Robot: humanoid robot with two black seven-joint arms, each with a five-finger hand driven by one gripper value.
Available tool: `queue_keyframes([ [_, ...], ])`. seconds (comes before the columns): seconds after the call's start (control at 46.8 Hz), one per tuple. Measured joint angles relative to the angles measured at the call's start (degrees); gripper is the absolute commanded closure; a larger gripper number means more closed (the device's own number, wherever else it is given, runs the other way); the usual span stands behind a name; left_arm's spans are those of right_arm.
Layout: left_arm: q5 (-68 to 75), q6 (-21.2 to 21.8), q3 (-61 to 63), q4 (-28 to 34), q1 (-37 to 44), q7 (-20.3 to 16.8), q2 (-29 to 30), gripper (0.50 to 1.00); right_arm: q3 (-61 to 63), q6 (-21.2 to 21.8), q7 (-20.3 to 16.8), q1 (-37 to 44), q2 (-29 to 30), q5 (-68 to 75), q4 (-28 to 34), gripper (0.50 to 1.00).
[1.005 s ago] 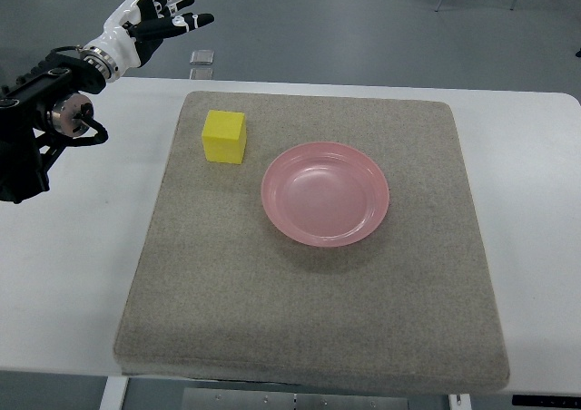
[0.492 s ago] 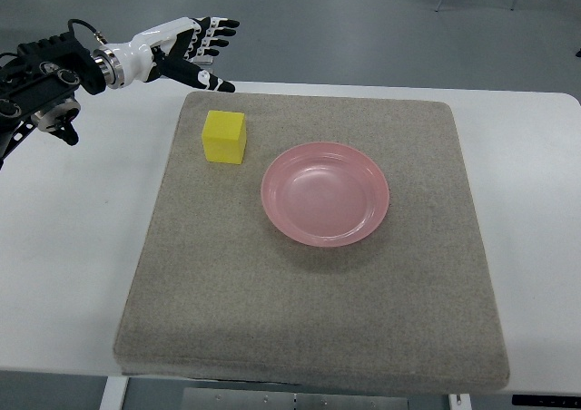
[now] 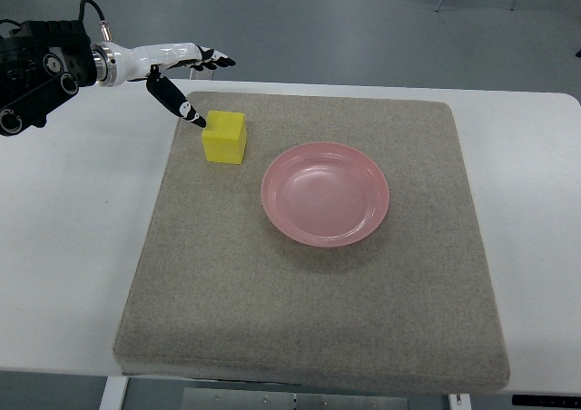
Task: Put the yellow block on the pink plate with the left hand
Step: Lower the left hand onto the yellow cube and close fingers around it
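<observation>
A yellow block (image 3: 224, 137) sits on the grey mat (image 3: 309, 283), toward its far left part. To its right a pink plate (image 3: 326, 193) lies empty on the mat. My left hand (image 3: 193, 76) reaches in from the upper left, hovering just behind and left of the block. Its fingers are spread; the thumb tip (image 3: 194, 117) points down beside the block's left upper edge, and the other fingers (image 3: 214, 61) stretch out past it. Nothing is held. The right arm is out of the picture.
The mat lies on a white table (image 3: 73, 247). A small grey object (image 3: 202, 56) rests on the floor beyond the table's far edge, behind my hand.
The left hand has swung down and to the right from above the table's far left corner, turning over, so its thumb now sits beside the block. Block and plate are unmoved.
</observation>
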Motion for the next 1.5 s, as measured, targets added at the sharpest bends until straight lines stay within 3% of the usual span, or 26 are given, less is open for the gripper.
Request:
queue_keyframes([
  [0.321, 8.55, -0.79, 0.0, -3.52, -0.61, -0.39, -0.86, 0.536, 0.0, 0.03, 0.0, 0.0, 0.0, 0.0, 0.01, 0.576],
  [0.983, 9.98, 0.06, -0.01, -1.82, 2.21, -0.39, -3.76, 0.538, 0.0, 0.01, 0.0, 0.0, 0.0, 0.0, -0.01, 0.576],
  [1.112, 10.02, 0.23, -0.01, -1.82, 2.45, -0.39, -3.76, 0.561, 0.0, 0.01, 0.0, 0.0, 0.0, 0.0, -0.01, 0.576],
  [1.24, 10.05, 0.46, -0.01, -1.7, 2.53, -0.31, -3.76, 0.641, 0.0, 0.03, 0.0, 0.0, 0.0, 0.0, -0.01, 0.576],
  [1.432, 10.05, 0.54, 0.07, -0.96, 2.63, -0.29, -3.82, 0.679, 0.0, 0.04, 0.0, 0.0, 0.0, 0.0, 0.01, 0.576],
  [1.496, 10.11, 0.72, 0.08, -0.88, 2.63, -0.29, -3.84, 0.718, 0.0, 0.03, 0.0, 0.0, 0.0, 0.0, 0.01, 0.576],
])
